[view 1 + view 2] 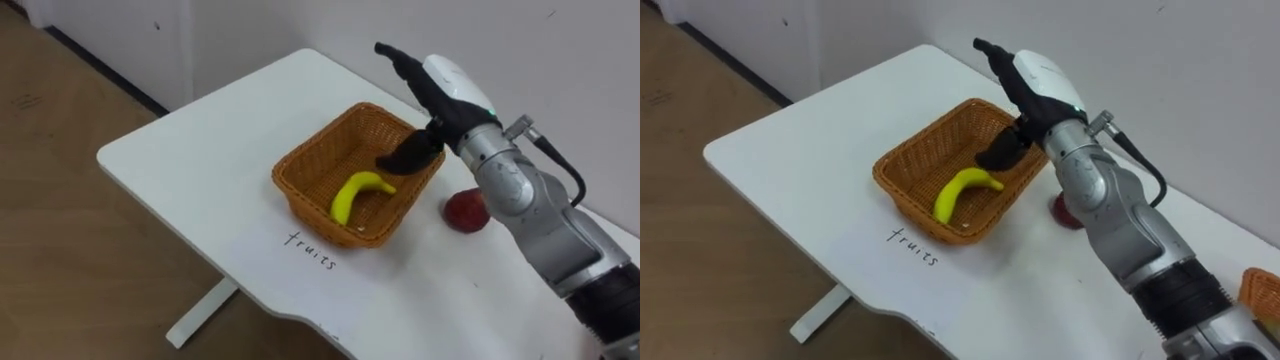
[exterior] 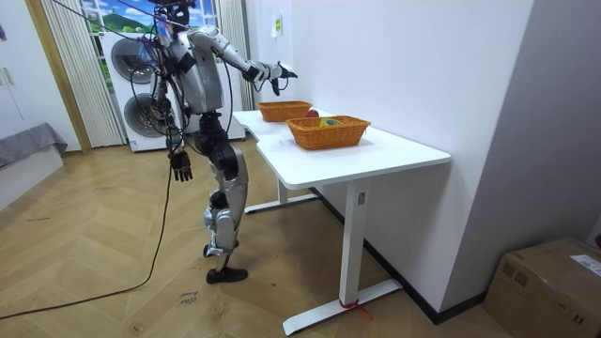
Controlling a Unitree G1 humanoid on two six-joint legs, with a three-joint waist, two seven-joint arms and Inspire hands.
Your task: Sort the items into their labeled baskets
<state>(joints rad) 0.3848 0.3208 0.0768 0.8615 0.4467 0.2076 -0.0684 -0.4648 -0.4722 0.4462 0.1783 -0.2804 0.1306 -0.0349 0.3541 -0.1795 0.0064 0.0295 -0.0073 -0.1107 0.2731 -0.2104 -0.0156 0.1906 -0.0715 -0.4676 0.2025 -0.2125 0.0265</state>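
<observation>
We note right hand (image 1: 442,88) above far rim of wicker basket (image 1: 318,214), fingers straight, holding nothing. Banana (image 1: 358,193) lies inside basket. Red fruit (image 1: 466,211) sits on tabletop (image 1: 190,150) just beside basket, partly hidden by right forearm. Left hand (image 2: 181,167) hangs at robot's side, fingers loose.

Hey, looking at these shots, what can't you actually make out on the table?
- The red fruit: partly hidden behind the forearm of the right hand in the eye views; its kind is unclear.
- The second basket: cut off by the right eye view's edge; in the room view its contents are too small.
- The fruit basket: its floor is partly covered by the thumb.
</observation>
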